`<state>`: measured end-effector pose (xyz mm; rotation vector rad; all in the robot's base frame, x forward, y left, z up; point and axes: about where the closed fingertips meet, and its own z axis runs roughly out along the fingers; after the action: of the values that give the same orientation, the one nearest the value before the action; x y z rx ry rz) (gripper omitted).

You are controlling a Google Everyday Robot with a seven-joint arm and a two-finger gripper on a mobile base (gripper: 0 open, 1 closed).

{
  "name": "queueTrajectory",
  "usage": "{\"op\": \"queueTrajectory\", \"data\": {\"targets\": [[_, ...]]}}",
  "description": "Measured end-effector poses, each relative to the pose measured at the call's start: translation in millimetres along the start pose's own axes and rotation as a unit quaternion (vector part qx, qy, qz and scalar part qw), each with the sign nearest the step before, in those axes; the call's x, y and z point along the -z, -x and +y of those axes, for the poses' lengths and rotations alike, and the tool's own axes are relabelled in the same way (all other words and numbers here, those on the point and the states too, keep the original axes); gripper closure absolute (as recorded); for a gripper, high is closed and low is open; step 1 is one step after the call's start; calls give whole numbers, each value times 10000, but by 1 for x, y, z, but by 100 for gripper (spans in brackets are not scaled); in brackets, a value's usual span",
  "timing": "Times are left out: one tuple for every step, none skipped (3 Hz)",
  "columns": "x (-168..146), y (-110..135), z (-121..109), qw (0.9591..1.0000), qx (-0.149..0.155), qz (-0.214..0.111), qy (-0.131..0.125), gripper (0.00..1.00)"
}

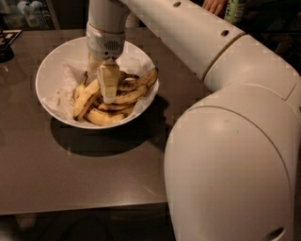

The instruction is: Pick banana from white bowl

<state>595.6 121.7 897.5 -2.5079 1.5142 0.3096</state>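
Gripper (109, 96) is right down in the white bowl (45, 70), tip sitting in the middle of the banana pile. From this angle I only get its flat cream-coloured front face, so honestly can't tell if it's open or clamped on anything.

The banana (83, 99) we care about, the big pale yellow one, is in the bowl on the left side of the pile. It runs from near the wrist down toward the front rim, just left of the gripper tip. Can't say whether the two are touching.

The shorter brown-spotted bananas (128, 95) are heaped under and to the right of the gripper, and one pokes up against the right rim. Crumpled white paper lining (62, 96) shows along the bowl's left wall.

The bowl is on a dark glossy table (94, 179), toward the far left part of it. The white arm (188, 28) comes in from the upper right, and its fat lower segment (230, 164) fills the right of the view. At the top right edge there's a person's hand (214, 5) beside a green bottle (235, 9).
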Motion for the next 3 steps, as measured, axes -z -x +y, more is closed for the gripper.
{"op": "queueTrajectory", "data": {"targets": [[-17, -7, 1, 9998, -49, -111, 167, 27], [-25, -17, 7, 9997, -169, -115, 158, 45], [-27, -15, 0, 9997, -161, -154, 53, 70]]}}
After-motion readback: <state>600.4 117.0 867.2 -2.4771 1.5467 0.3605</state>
